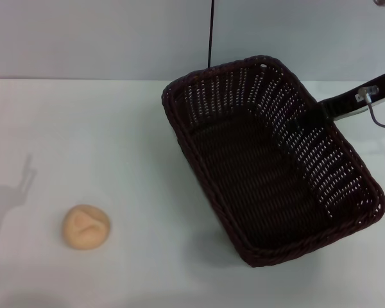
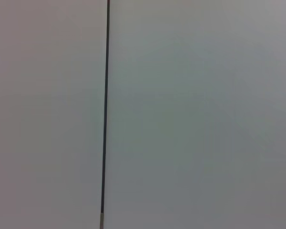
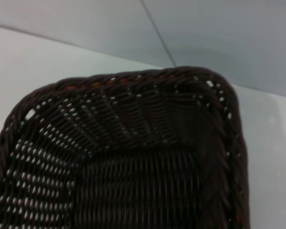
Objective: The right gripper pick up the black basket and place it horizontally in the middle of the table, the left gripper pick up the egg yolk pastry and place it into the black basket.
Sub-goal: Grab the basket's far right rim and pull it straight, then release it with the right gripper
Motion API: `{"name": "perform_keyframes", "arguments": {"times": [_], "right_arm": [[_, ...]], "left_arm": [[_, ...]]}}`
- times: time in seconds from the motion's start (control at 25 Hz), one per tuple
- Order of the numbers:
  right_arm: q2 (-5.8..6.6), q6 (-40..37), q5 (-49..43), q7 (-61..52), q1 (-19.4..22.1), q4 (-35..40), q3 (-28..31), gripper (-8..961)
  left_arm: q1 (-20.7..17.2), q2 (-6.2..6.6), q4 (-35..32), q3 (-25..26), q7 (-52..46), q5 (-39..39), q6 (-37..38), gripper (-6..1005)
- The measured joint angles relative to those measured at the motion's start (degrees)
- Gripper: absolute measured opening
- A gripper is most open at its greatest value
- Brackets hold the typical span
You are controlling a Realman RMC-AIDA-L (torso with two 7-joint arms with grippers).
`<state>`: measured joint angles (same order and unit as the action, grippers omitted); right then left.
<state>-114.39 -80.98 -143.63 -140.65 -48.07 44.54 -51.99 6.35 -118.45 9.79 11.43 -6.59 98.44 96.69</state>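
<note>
From the head view I see the black basket (image 1: 269, 160) sitting diagonally on the white desk (image 1: 83, 141), right of centre, one short end toward the back wall, the other toward me. The right gripper (image 1: 310, 119) reaches in from the right edge and meets the basket's right long wall about midway; its tip lies dark against the weave, so I cannot tell whether the jaws are apart or clamped on the rim. The right wrist view looks down into a corner of the basket (image 3: 133, 157), weave and braided rim, with desk and back wall beyond. The egg yolk pastry (image 1: 86, 226) lies alone on the desk, front left, well apart from the basket. The left gripper is out of sight; its wrist view faces a blank wall.
</note>
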Motion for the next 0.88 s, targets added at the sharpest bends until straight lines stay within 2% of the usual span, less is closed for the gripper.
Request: {"name": "perform_keyframes", "arguments": {"times": [0.36, 0.56, 0.6, 0.76, 0.88], "right_arm": [[-0.7, 1.7, -0.1, -0.8, 0.1, -1.8, 0.0, 636], [-0.79, 1.3, -0.1, -0.7, 0.4, -0.5, -0.6, 399], [-0.79, 1.3, -0.1, -0.7, 0.4, -0.5, -0.6, 365], [-0.93, -3.9, -0.1, 1.1, 1.9, 8.0, -1.4, 230], [-0.85, -7.2, -0.1, 3.4, 1.5, 9.5, -1.9, 154]], "left_arm": [[0.4, 0.06, -0.2, 0.0, 0.0, 0.0, -0.1, 759], [0.5, 0.09, -0.2, 0.1, 0.0, 0.0, -0.2, 756], [0.5, 0.09, -0.2, 0.1, 0.0, 0.0, -0.2, 756], [0.5, 0.15, -0.6, 0.2, 0.0, -0.1, 0.0, 753], [0.2, 0.16, -0.7, 0.2, 0.0, -0.1, 0.1, 752]]}}
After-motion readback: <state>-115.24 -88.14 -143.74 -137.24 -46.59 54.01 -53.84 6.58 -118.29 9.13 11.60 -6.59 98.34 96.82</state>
